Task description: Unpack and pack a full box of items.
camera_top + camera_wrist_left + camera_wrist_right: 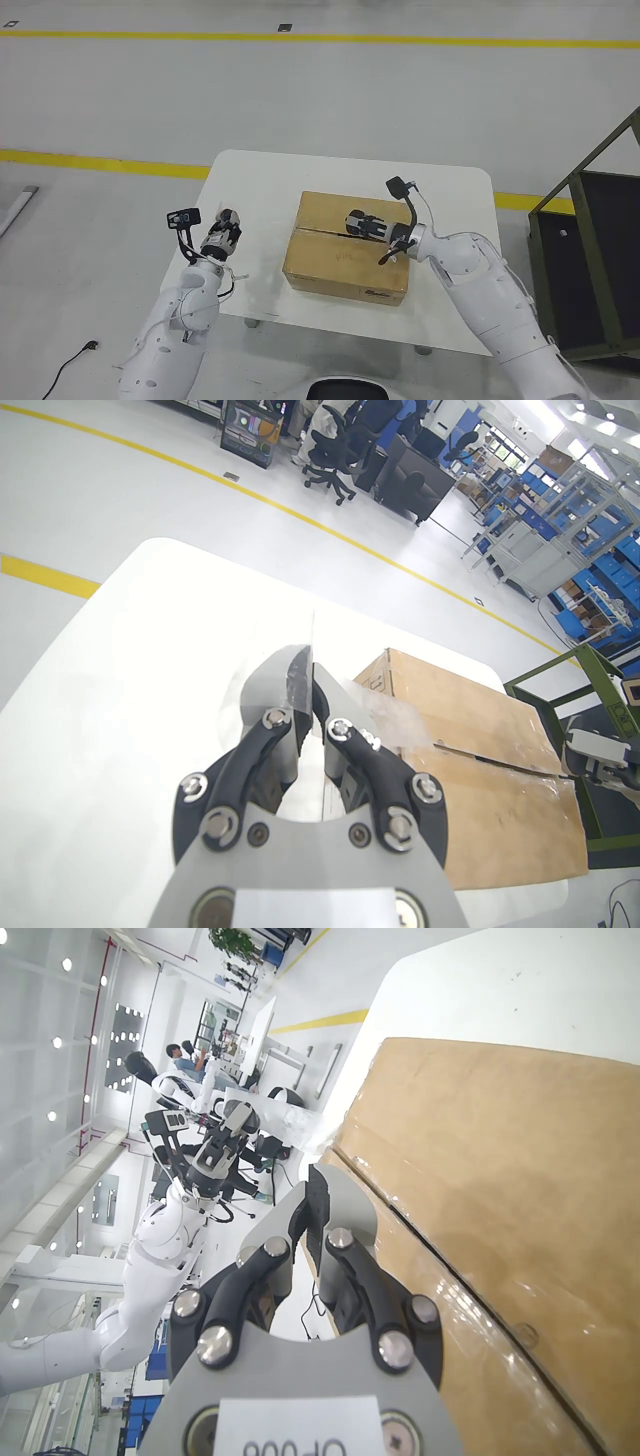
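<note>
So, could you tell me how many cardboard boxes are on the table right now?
1. The cardboard box is centred on the table, flaps shut, under the right gripper; the left gripper beside it pinches a clear tape strip. None seems hidden.

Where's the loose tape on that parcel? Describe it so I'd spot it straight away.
Find the white table and the brown cardboard box on it. From the box's end facing the left gripper, a strip of clear tape runs off the cardboard into that gripper's shut fingers. It alone is see-through, crinkled and held in the air, not flat like the box flaps.
</note>
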You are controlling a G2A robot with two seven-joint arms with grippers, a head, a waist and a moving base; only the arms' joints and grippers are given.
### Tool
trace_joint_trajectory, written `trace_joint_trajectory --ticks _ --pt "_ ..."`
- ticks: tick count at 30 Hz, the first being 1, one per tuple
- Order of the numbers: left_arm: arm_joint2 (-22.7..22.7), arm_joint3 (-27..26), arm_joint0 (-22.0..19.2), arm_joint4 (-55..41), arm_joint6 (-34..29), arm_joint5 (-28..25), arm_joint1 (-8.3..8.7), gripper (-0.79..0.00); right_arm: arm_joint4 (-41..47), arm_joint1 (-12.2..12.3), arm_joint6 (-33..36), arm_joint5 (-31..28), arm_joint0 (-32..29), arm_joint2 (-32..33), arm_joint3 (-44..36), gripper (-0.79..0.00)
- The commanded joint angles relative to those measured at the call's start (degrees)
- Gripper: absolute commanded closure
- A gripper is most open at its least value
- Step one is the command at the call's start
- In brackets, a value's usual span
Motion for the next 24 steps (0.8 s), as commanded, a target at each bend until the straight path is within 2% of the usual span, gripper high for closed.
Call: trace_joint_trajectory --ticks 1,4,5,8,9,10,11,12,13,24 --pt "0.28 0.97 -0.04 1.36 0.4 0.17 0.0 0.0 0.27 -0.07 0.17 -0.05 -0.05 -0.27 0.53 0.0" --pt "0.36 2.58 -0.25 1.01 1.16 0.96 -0.14 -0.006 0.69 -0.24 0.12 -0.26 0.13 -0.8 1.54 0.0" --pt "0.31 3.19 -0.38 1.05 1.46 1.35 -0.17 -0.046 0.91 -0.31 0.06 -0.27 0.19 -0.98 1.94 0.0" --pt "0.23 4.8 -0.79 1.49 2.46 1.99 -0.24 -0.065 1.27 -0.53 -0.07 0.01 0.52 -1.55 3.19 0.0" --pt "0.21 5.14 -0.88 1.87 2.88 2.24 -0.26 -0.179 1.36 -0.6 -0.14 0.13 0.65 -1.72 3.56 0.0" --pt "0.16 5.44 -0.9 2.05 3.3 2.46 -0.28 -0.234 1.29 -0.65 -0.23 0.31 0.8 -1.87 3.97 0.0" --pt "0.1 5.84 -0.86 1.99 3.51 2.74 -0.31 -0.366 1.24 -0.71 -0.54 0.74 0.91 -1.97 4.4 0.0" --pt "0.03 6.08 -0.87 1.84 3.74 2.92 -0.34 -0.69 1.25 -0.76 -0.75 0.97 0.99 -2.08 4.67 0.0" --pt "-0.1 6.4 -0.87 1.56 3.72 3.34 -0.37 -0.785 1.25 -0.81 -0.89 1.17 1.06 -2.15 4.97 0.0" --pt "-2.37 4.6 0.1 2.74 1.06 4.72 0.01 -0.785 0.97 -1.22 -1.08 1.44 2.23 -3.06 6.96 0.0"
